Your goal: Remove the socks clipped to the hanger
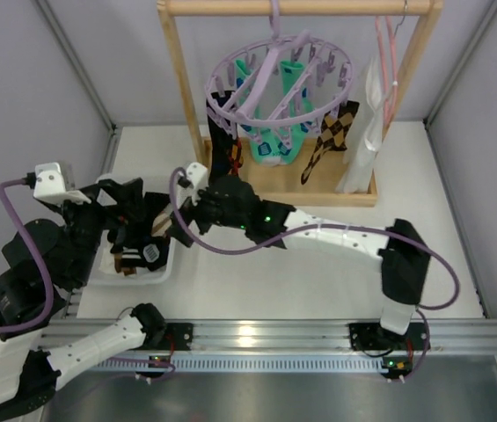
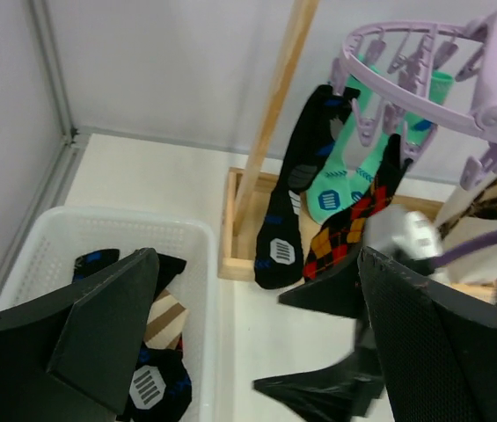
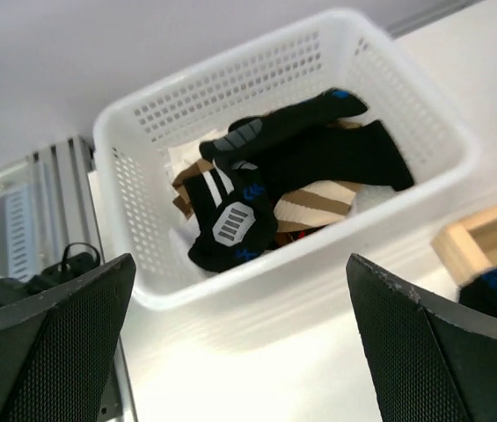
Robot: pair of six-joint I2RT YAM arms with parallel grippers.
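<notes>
The lavender ring hanger hangs from a wooden rack with socks clipped to it: a black-blue one, teal ones and a brown-black diamond one. The left wrist view shows the hanger, a black-blue sock, a black and orange-red sock and teal socks. My left gripper is open and empty over the white basket. My right gripper is open and empty over the basket's right wall. Loose socks lie in the basket.
The white basket sits at the left, beside the rack's wooden base. A thin pink wire hanger with a white cloth hangs at the rack's right end. Grey walls close in the table on both sides.
</notes>
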